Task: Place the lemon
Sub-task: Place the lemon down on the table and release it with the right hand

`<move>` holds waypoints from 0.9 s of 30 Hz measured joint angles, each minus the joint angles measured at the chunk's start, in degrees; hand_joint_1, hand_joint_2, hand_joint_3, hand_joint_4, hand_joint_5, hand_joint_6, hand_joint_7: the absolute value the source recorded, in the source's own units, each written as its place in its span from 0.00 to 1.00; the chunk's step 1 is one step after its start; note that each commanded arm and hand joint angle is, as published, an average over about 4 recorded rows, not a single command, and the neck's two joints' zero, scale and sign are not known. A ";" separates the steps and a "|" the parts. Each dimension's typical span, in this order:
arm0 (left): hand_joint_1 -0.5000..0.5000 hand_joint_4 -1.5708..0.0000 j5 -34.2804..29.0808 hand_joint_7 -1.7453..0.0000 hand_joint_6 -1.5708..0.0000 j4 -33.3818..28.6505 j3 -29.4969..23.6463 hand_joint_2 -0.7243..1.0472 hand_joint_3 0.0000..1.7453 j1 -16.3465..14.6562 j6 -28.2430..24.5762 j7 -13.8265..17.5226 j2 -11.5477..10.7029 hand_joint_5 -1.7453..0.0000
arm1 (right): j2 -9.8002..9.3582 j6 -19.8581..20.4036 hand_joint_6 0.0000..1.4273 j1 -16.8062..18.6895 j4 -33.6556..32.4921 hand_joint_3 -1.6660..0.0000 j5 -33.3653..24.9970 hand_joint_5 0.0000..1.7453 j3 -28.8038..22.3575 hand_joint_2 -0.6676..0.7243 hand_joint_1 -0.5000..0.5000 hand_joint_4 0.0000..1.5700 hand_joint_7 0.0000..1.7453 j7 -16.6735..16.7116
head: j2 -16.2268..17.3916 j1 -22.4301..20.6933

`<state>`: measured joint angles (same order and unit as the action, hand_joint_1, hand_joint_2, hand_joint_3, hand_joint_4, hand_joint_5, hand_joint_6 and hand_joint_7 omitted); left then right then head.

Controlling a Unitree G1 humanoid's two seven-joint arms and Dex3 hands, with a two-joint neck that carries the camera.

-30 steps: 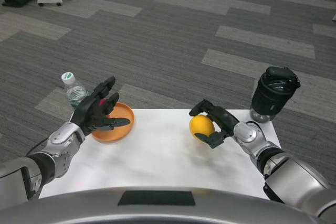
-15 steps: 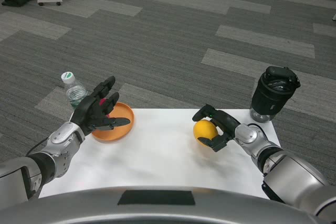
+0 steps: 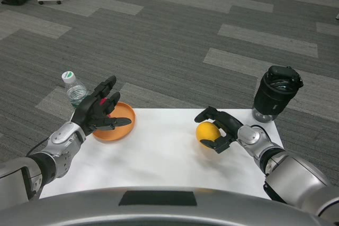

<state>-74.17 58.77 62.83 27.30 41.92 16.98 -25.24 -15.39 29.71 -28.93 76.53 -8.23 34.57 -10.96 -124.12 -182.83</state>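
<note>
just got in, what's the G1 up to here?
It's on a lemon placing task. The right hand is cupped around the lemon, which is held just above the white table, right of the middle. The left hand hovers open over the orange bowl at the table's far left corner. A water bottle stands behind that corner, and a black cup stands at the far right corner.
</note>
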 measured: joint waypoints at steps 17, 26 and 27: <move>1.00 1.00 0.00 1.00 1.00 0.00 0.00 0.60 0.05 0.00 0.00 0.00 0.00 1.00 | 0.00 -0.11 0.00 0.00 0.01 0.71 -0.06 0.50 -0.11 0.27 0.33 0.00 0.20 -0.02 | -0.04 0.18; 1.00 1.00 0.00 1.00 1.00 0.00 0.00 0.60 0.05 0.00 0.00 0.00 0.00 1.00 | 0.06 -0.14 0.00 0.05 -0.17 0.71 -0.56 0.46 -1.86 0.28 0.35 0.00 0.12 -0.09 | -0.03 0.16; 1.00 1.00 0.00 1.00 1.00 0.00 0.00 0.60 0.05 0.00 0.01 0.00 0.00 1.00 | 0.09 -0.17 0.00 0.12 -0.42 0.71 -0.70 0.44 -2.81 0.28 0.36 0.00 0.12 -0.12 | -0.05 0.10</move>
<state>-74.17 58.78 62.83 27.30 41.93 16.98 -25.25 -15.30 29.54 -28.81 76.11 -8.93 31.76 -11.08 -124.17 -182.73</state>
